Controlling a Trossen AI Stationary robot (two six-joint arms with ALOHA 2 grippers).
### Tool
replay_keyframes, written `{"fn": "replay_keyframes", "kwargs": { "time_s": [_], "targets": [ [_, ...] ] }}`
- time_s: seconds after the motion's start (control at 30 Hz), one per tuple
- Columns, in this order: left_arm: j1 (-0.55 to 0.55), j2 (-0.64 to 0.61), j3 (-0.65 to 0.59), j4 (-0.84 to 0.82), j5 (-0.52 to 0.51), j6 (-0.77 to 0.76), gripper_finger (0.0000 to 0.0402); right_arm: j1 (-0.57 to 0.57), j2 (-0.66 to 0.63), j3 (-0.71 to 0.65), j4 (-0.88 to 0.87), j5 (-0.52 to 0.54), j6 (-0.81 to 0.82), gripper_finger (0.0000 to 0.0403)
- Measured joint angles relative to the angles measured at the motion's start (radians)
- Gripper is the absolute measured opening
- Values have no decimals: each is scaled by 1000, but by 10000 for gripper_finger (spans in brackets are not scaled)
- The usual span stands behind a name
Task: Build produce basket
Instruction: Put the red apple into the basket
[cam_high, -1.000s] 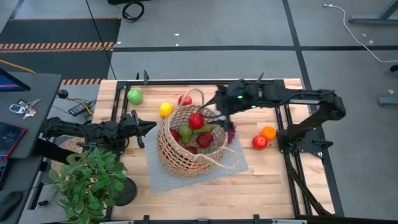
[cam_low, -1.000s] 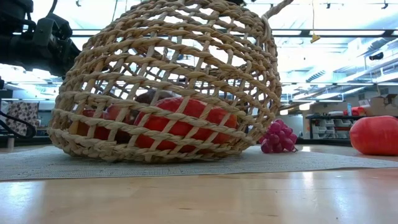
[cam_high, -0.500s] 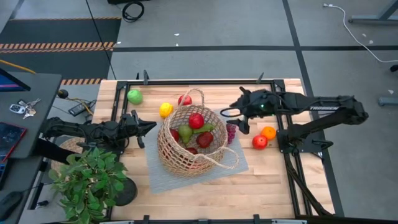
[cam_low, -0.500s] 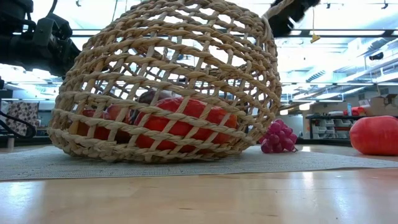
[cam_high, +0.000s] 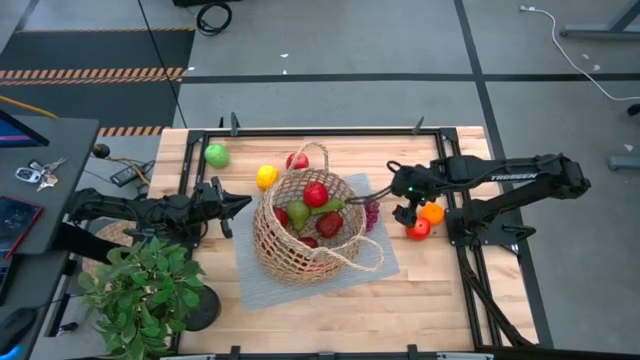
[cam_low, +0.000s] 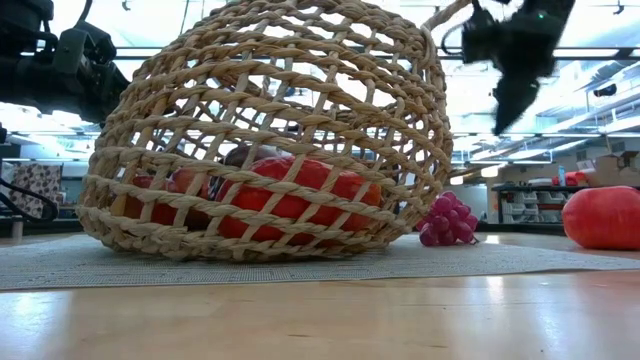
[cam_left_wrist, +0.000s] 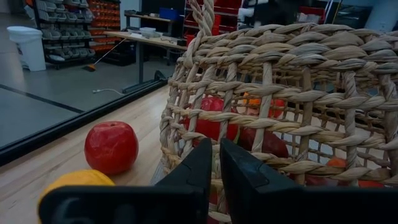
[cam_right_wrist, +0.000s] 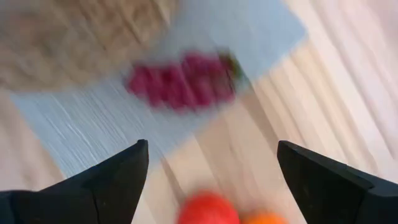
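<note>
The tan wicker basket (cam_high: 308, 228) rests tilted on the grey mat (cam_high: 380, 262) and holds red apples (cam_high: 316, 194), a green pear (cam_high: 298, 214) and other fruit. Purple grapes (cam_high: 372, 213) lie at the mat's right edge. An orange (cam_high: 432, 212) and a red fruit (cam_high: 417, 229) sit on the wood to the right. My right gripper (cam_high: 405, 203) hovers open just left of and above them; its wrist view shows the grapes (cam_right_wrist: 183, 81) and red fruit (cam_right_wrist: 208, 211) ahead. My left gripper (cam_high: 245, 204) is shut, pointing at the basket's left wall (cam_left_wrist: 267, 118). My left gripper's shut fingertips (cam_left_wrist: 208, 152) point level from the table's left at the basket's woven left wall (cam_left_wrist: 186, 134), high up. I cannot tell whether they touch it.
A green apple (cam_high: 216, 154), a yellow lemon (cam_high: 266, 176) and a red apple (cam_high: 297, 160) lie on the far-left part of the table. A leafy potted plant (cam_high: 145, 290) stands at the near-left corner. Bare wood lies along the near edge (cam_high: 400, 310).
My right gripper has swung from above the basket's far-right rim toward the table's right edge and come down, now beside the orange and red fruit. The basket, fruit and left arm have stayed put.
</note>
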Motion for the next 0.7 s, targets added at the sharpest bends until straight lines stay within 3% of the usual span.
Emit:
{"fn": "replay_keyframes", "kwargs": {
  "time_s": [0.17,0.4,0.7],
  "targets": [
    [0,0,0,0,0,0,35,0,2,-73,-36,-57,28,362],
    [0,0,0,0,0,0,35,0,-3,-188,-13,-82,53,397],
    [0,0,0,0,0,0,37,0,-3,-287,23,-106,106,398]
  ]
}}
